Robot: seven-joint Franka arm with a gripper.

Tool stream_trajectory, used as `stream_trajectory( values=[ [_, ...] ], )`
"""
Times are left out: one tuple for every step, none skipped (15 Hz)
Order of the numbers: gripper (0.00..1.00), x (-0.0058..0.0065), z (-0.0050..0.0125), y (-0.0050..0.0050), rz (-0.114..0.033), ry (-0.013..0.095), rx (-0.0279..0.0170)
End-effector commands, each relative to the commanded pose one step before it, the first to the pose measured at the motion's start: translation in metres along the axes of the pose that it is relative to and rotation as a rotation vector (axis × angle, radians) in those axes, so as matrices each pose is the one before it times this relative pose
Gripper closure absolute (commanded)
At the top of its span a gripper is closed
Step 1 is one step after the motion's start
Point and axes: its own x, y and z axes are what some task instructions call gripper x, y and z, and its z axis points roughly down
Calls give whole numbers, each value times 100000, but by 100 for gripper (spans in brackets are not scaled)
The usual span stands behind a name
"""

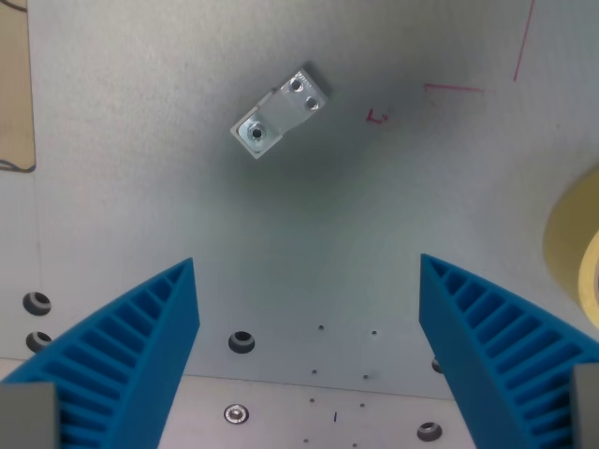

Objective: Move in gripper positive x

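Observation:
My gripper [309, 285] is open and empty, its two blue ribbed fingers [140, 346] rising from the bottom corners of the wrist view. A small silver metal bracket [279, 111] with screw holes lies on the grey plate [309, 224], above and slightly to the wrist view's left of the gap between the fingers, well apart from them.
A yellow tape roll [576, 238] is cut off at the wrist view's right edge. A wooden piece [14, 84] sits at the top left edge. Red pen marks [454, 90] are on the plate at upper right. Screw holes [241, 340] dot the plate near the bottom.

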Motion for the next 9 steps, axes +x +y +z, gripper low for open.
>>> stream_trajectory(
  values=[
    [0, 516, -193, 7, 9, 426, -45],
    [0, 500, 0, 0, 0, 0, 0],
    [0, 500, 0, 0, 0, 0, 0],
    [0, 500, 0, 0, 0, 0, 0],
    [0, 500, 0, 0, 0, 0, 0],
    [0, 500, 0, 0, 0, 0, 0],
    [0, 500, 0, 0, 0, 0, 0],
    [0, 500, 0, 0, 0, 0, 0],
    [0, 500, 0, 0, 0, 0, 0]
  ],
)
